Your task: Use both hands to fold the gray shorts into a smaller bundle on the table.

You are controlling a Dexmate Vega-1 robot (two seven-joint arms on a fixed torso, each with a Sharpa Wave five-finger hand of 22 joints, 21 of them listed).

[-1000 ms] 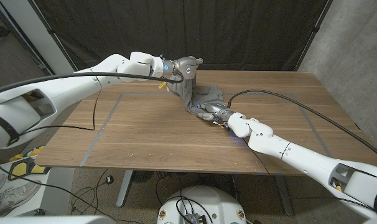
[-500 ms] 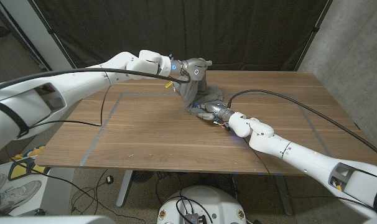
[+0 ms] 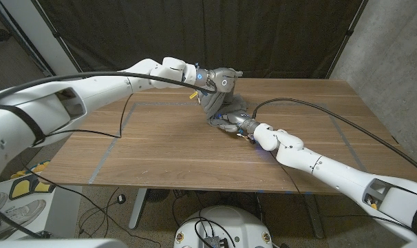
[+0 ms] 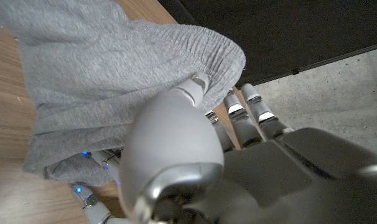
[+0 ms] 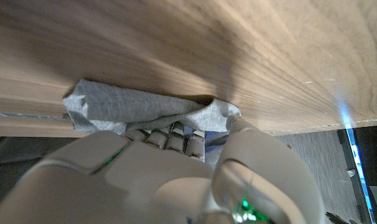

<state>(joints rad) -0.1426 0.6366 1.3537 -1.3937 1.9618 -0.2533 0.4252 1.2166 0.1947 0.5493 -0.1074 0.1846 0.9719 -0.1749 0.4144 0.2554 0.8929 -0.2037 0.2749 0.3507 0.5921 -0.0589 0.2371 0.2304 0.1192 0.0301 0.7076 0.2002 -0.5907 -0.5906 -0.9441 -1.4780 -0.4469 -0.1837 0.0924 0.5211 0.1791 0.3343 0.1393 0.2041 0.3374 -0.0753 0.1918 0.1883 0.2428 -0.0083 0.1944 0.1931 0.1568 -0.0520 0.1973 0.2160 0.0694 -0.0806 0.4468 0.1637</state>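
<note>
The left hand (image 3: 221, 76) holds the raised waistband of the shorts (image 3: 219, 103) above the table's (image 3: 160, 145) far middle, while the right hand (image 3: 230, 124) grips their near edge on the wood. Lifting further could likely pull cloth from the right fingers. The left wrist view shows the ribbed band draped over the fingers (image 4: 198, 84); the head view hides this.

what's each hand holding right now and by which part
Left hand lifts the gray shorts by their ribbed waistband edge; right hand grips the lower end on the table.
</note>
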